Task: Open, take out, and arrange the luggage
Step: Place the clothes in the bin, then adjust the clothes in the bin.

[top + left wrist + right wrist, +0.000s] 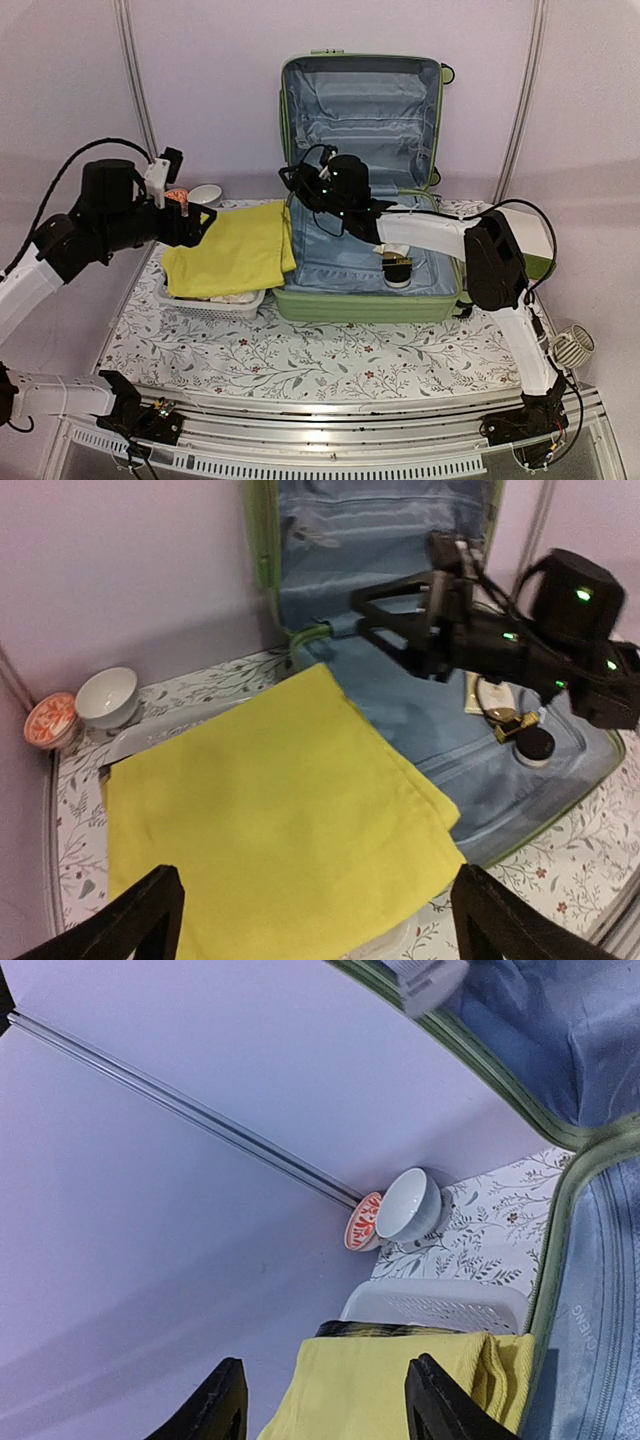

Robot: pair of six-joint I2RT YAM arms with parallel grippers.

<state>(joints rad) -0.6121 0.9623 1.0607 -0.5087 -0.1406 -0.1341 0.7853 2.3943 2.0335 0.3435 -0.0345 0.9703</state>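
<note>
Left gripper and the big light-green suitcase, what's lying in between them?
A folded yellow cloth. In the left wrist view it spreads from the open left gripper to the light-green hard-shell suitcase, overlapping its edge.

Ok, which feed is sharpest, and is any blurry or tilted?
Top external: even light, sharp, the luggage clear. Left wrist: soft, own fingers blurred, green LED glare on the right arm. Right wrist: view rolled sideways, bowl reasonably sharp.

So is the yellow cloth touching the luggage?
Touching. The left wrist view shows the yellow cloth draped across the rim of the luggage, with its far edge resting inside the open shell.
</note>
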